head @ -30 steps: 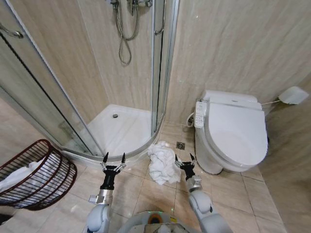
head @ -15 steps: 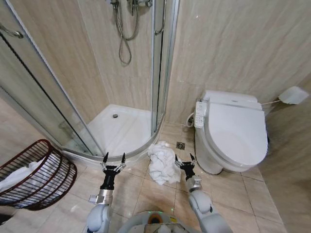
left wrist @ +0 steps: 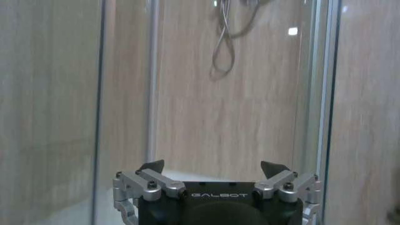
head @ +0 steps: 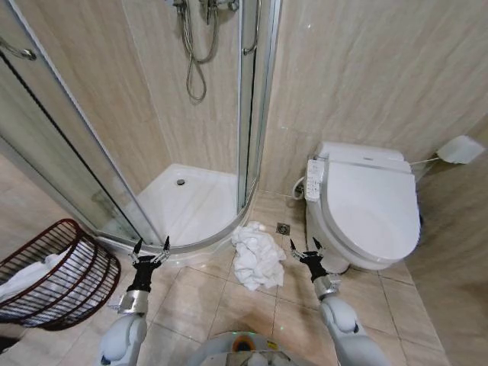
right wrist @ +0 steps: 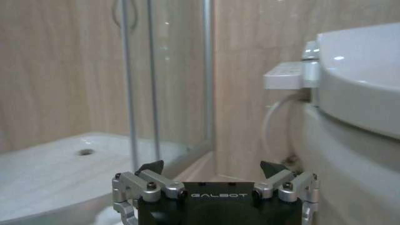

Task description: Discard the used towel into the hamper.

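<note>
A crumpled white towel [head: 256, 255] lies on the tiled floor between the shower and the toilet. The hamper [head: 55, 274], a reddish-brown wire basket with white cloth inside, leans at the far left on the floor. My left gripper [head: 150, 248] is open, to the left of the towel near the shower curb, with nothing between its fingers [left wrist: 212, 166]. My right gripper [head: 307, 247] is open too, just right of the towel and close to the toilet base [right wrist: 212, 166]. Both hover above the floor.
A glass corner shower [head: 191, 202] with a white tray stands behind the towel. A white toilet [head: 366, 210] with closed lid sits at the right. Tiled walls close the space; bare floor tiles [head: 229, 305] lie in front of me.
Both grippers have spread apart: the left moved left toward the hamper side, the right moved right toward the toilet. The towel has not moved.
</note>
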